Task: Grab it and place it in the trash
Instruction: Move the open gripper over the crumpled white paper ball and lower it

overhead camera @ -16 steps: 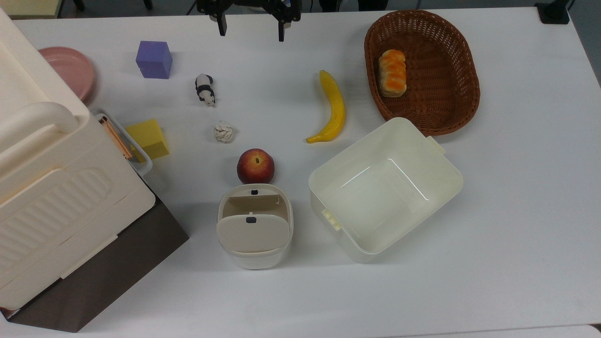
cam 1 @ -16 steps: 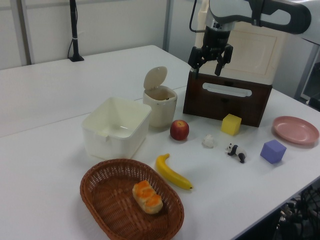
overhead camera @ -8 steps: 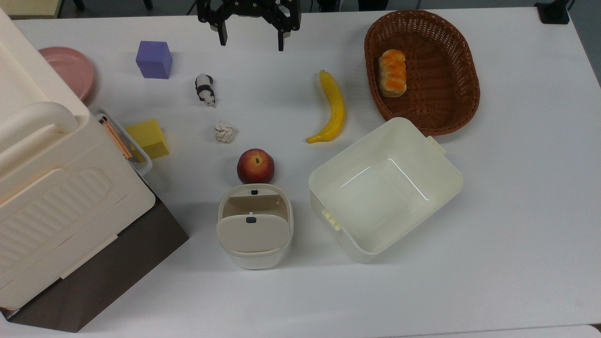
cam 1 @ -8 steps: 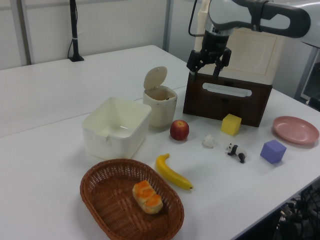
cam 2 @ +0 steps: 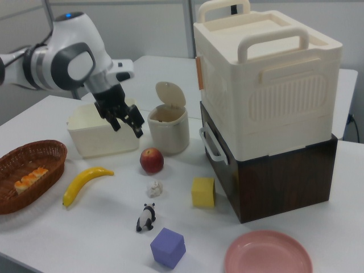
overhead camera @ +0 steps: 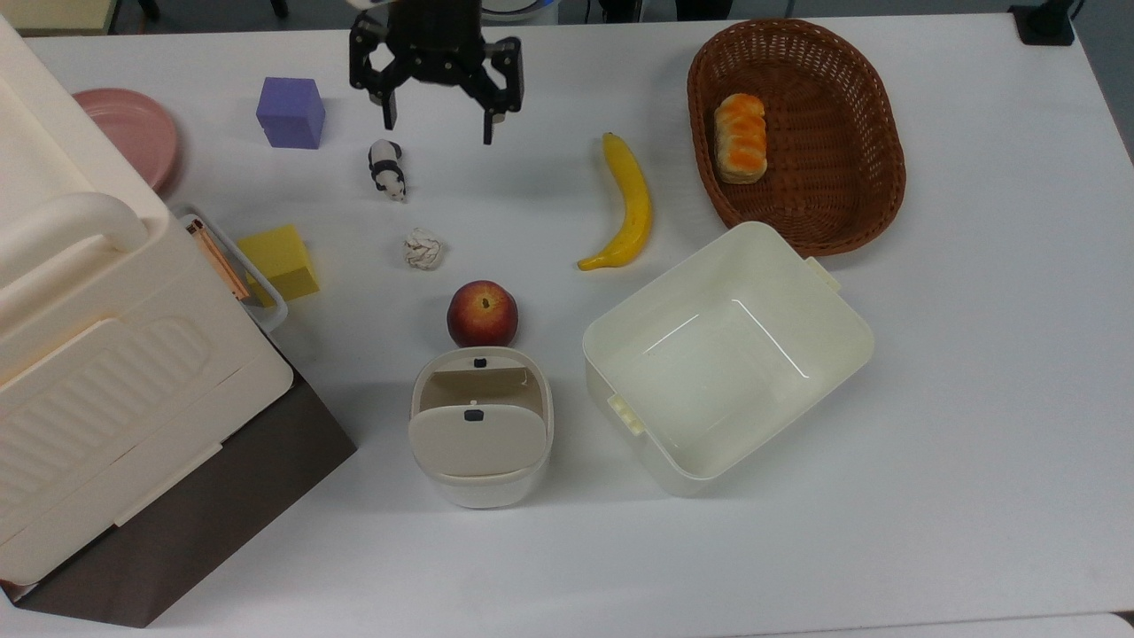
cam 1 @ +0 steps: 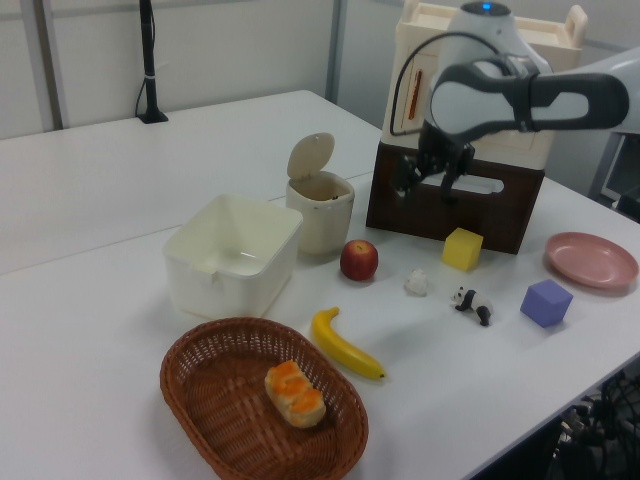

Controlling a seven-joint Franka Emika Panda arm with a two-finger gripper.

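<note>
The paper ball (overhead camera: 423, 248) lies on the white bench (overhead camera: 974, 399), free of any grip, between the panda figure (overhead camera: 387, 168) and the apple (overhead camera: 482, 314), with the yellow block (overhead camera: 277, 260) off to the top view's left and the banana (overhead camera: 625, 202) to the top view's right. The gripper (overhead camera: 437, 119) hangs in the air above the bench with its fingers (overhead camera: 388, 109) spread wide and nothing between them; in the top view it sits toward the upper edge from the ball, near the panda figure and the purple block (overhead camera: 290, 112), and well apart from the ball. In the left view the ball (cam 1: 416, 283) rests just right of the apple (cam 1: 359, 260), while the gripper (cam 1: 424, 186) hovers higher up in front of the brown box (cam 1: 455, 200). The trash bin (overhead camera: 480, 425) stands just beyond the apple from the ball, its flap lid (cam 1: 310, 156) tipped up and the opening showing. Beside the bin sits the larger open tub (overhead camera: 726, 354), and the wicker basket (overhead camera: 877, 159) holds a bread roll (overhead camera: 741, 137).
</note>
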